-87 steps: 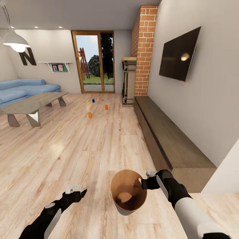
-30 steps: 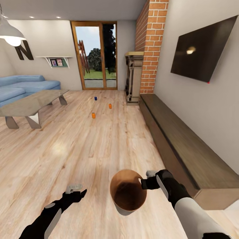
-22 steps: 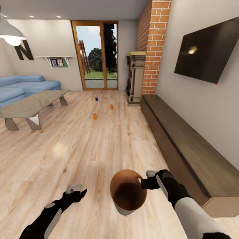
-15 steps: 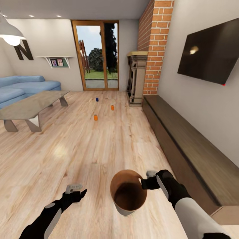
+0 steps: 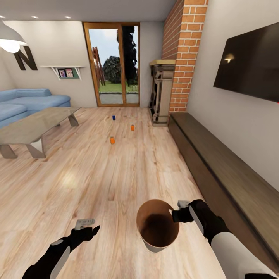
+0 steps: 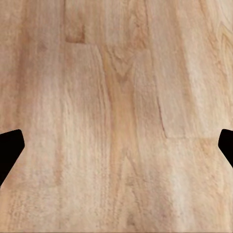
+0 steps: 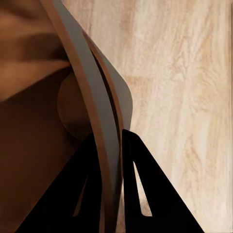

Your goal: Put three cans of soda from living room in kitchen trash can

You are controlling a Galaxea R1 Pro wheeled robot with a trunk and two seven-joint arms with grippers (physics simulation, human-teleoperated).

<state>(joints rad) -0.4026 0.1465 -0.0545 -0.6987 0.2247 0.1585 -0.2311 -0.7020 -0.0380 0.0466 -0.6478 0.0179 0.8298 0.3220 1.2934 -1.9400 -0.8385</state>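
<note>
Right gripper is clamped on the rim of the tash can; in the right wrist view the wall is pinched between both fingers, one inside, one outside. The bin is carried low in front of the trunk and looks empty. Left gripper is held spread over bare floor, nothing in it.

Three cans are seen standing on the living-room planks well ahead: orange can nearest, second orange can beyond, blue can farthest, near the glass doors. None collected yet; all three pickups and the trip to the kitchen are judged left.

Against earlier frames, the cans sit slightly larger and lower, and the bench and TV have slid right: the base has advanced.
</note>
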